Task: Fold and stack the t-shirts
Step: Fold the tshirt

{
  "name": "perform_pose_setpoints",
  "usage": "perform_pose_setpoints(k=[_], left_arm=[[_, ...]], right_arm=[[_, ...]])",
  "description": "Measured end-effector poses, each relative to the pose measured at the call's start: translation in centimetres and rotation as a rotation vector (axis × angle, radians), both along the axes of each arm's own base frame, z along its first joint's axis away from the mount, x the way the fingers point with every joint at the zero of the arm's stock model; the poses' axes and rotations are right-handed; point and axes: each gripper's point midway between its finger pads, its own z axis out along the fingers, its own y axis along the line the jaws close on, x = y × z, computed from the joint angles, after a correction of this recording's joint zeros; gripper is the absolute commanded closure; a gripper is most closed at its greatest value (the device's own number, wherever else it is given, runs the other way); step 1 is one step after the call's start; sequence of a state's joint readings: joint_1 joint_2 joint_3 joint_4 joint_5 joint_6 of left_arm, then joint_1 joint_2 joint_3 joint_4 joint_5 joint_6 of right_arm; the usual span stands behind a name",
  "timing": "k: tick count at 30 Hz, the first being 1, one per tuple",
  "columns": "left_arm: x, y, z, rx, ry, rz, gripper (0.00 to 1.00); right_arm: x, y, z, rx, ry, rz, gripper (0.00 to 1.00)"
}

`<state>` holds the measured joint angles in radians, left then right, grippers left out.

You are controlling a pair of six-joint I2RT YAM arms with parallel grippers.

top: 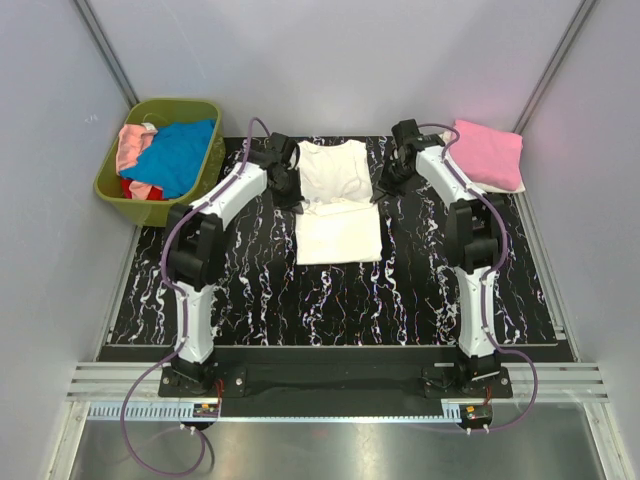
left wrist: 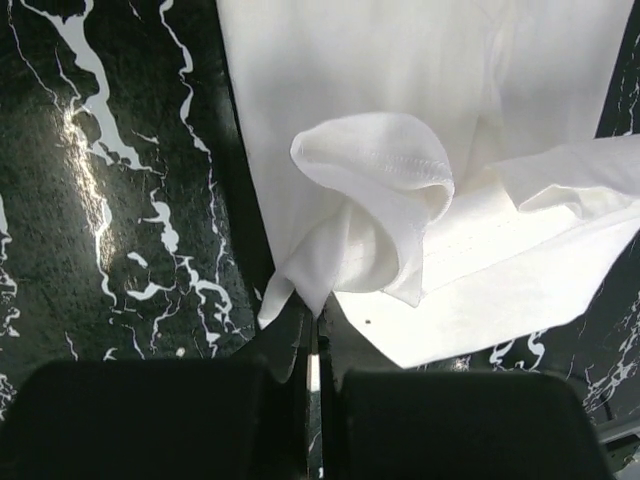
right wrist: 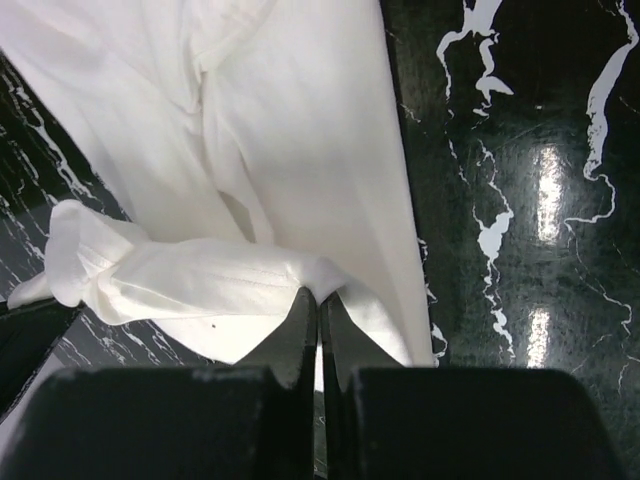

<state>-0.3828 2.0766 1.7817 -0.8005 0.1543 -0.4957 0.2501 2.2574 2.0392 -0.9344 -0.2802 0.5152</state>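
Observation:
A cream-white t-shirt [top: 337, 205] lies on the black marbled mat, its near part lifted and folded toward the far part. My left gripper [top: 287, 183] is shut on the shirt's left edge; the left wrist view shows the cloth [left wrist: 380, 215] pinched at my fingertips [left wrist: 315, 318], with a sleeve curled above. My right gripper [top: 385, 180] is shut on the shirt's right edge; the right wrist view shows the cloth [right wrist: 290, 150] bunched at my fingertips [right wrist: 320, 298]. A folded pink t-shirt [top: 487, 154] lies at the back right.
An olive-green basket [top: 111, 186] at the back left holds blue [top: 180, 155], pink and red shirts. The black marbled mat [top: 330, 300] covers the table. Grey walls enclose the space on three sides.

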Motion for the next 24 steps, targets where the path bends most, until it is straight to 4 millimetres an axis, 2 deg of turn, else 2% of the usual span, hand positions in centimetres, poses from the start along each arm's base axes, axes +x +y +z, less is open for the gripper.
perform_pose_setpoints(k=[2,3,5,6,7,8,9,10,11,13,15,18,19,21,24], left_arm=[[0.4,0.1,-0.5,-0.001,0.007,0.002,0.97],[0.6,0.0,-0.8,-0.001,0.011,0.001,0.94],[1.2,0.2,-1.4,0.002,0.023,0.004,0.87],[1.5,0.3,-1.7,0.004,0.03,0.005,0.79],[2.1,0.3,-1.9,0.004,0.038,0.007,0.74],[2.7,0.4,-2.0,0.003,0.036,0.011,0.65],[3.7,0.6,-2.1,0.003,0.036,0.016,0.51],[4.9,0.9,-2.1,0.0,0.025,0.022,0.44],[6.0,1.2,-1.9,-0.004,0.014,0.035,0.4],[7.9,1.9,-1.3,-0.017,-0.011,0.061,0.27],[8.7,2.8,-0.4,-0.027,-0.028,0.081,0.23],[8.9,4.3,1.1,-0.032,-0.057,0.11,0.22],[8.5,4.6,1.4,-0.031,-0.056,0.114,0.22],[6.4,5.1,2.1,-0.03,-0.051,0.115,0.23],[1.6,5.7,2.5,-0.033,-0.032,0.108,0.24]], right_arm=[[0.3,0.0,-1.0,-0.002,0.015,-0.001,1.0],[0.4,0.0,-1.6,-0.003,0.025,-0.001,0.97],[0.9,0.2,-2.4,0.001,0.039,-0.002,0.79],[1.1,0.2,-2.8,0.004,0.045,-0.006,0.67],[1.6,0.3,-3.1,0.008,0.055,-0.011,0.43],[2.4,0.4,-3.3,0.017,0.053,-0.02,0.35],[3.4,0.4,-3.4,0.028,0.044,-0.026,0.27],[4.5,0.3,-3.4,0.04,0.031,-0.034,0.21],[5.9,0.2,-3.1,0.055,0.007,-0.045,0.16],[8.3,-0.3,-2.2,0.085,-0.042,-0.075,0.15],[9.3,-1.2,-1.3,0.109,-0.063,-0.1,0.14],[8.5,-2.8,-0.6,0.112,-0.046,-0.131,0.13],[7.3,-3.5,-0.9,0.103,-0.024,-0.139,0.13],[4.1,-4.3,-1.0,0.088,0.032,-0.149,0.13],[-1.2,-4.7,-1.0,0.074,0.083,-0.136,0.13]])
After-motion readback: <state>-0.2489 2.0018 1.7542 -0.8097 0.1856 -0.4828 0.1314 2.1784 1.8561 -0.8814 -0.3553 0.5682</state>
